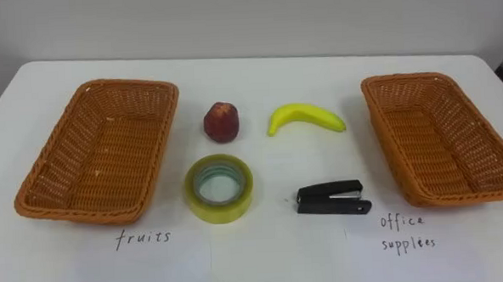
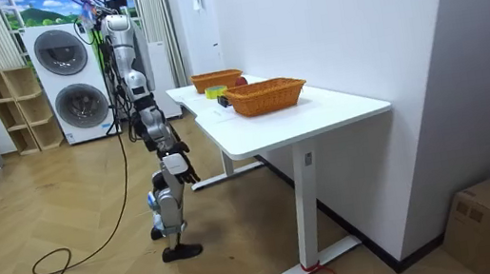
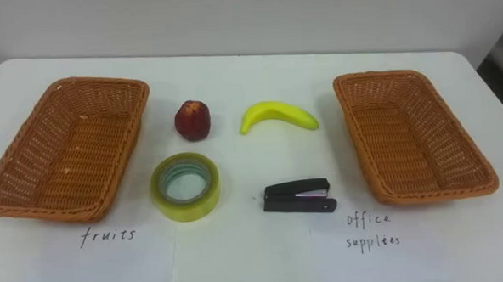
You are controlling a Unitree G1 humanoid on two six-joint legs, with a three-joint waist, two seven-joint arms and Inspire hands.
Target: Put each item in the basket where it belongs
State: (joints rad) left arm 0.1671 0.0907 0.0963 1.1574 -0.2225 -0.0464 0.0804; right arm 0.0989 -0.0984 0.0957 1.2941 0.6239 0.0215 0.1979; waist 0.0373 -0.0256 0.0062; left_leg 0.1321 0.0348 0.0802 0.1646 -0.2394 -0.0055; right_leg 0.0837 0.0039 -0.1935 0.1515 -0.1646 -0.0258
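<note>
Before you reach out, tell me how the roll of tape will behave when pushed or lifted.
The roll of tape lies flat, hole upward, so a push should slide it, not roll it. It looks like a stiff, probably light ring. Its glossy outer wall may prove slippery.

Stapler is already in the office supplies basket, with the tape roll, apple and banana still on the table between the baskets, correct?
Not quite: the stapler lies on the table, outside the office supplies basket, which holds nothing. The left eye view shows it. The tape roll, apple and banana are indeed still on the table between the baskets.
</note>
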